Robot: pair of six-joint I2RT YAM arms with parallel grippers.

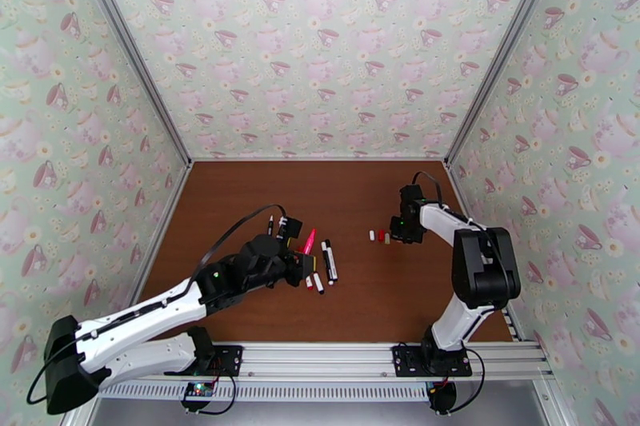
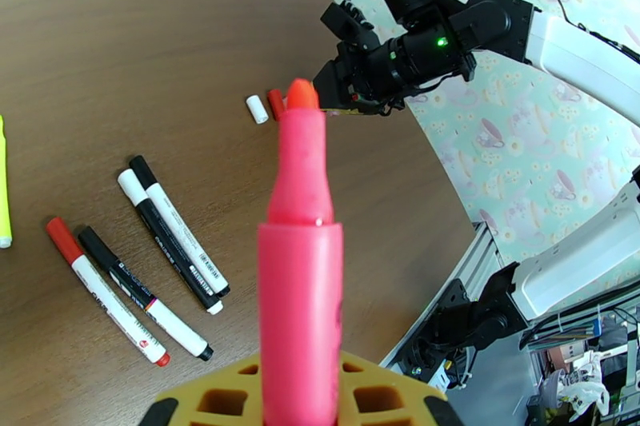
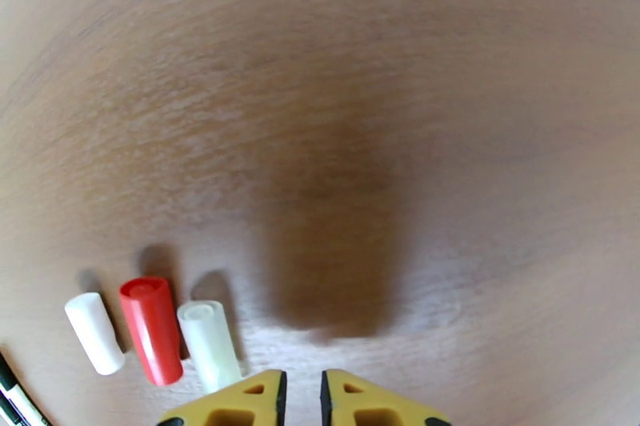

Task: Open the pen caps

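Uncapping stage, pink pen. Your left pincer (image 2: pixel 300 405) is clamped on the barrel of a pink plastic highlighter pen (image 2: pixel 300 260), whose orange nib is bare. Your right pincer (image 3: pixel 302 400), open and holding nothing, hovers just beside three short plastic caps lying side by side on the brown wooden tabletop (image 3: pixel 360 100): white (image 3: pixel 94 333), red (image 3: pixel 151 329) and translucent (image 3: pixel 210 336). This pen looks finished. Next you likely lay it down and take one of the four capped slim marker pens (image 2: pixel 172 232), gripping the barrel and cap along one axis.
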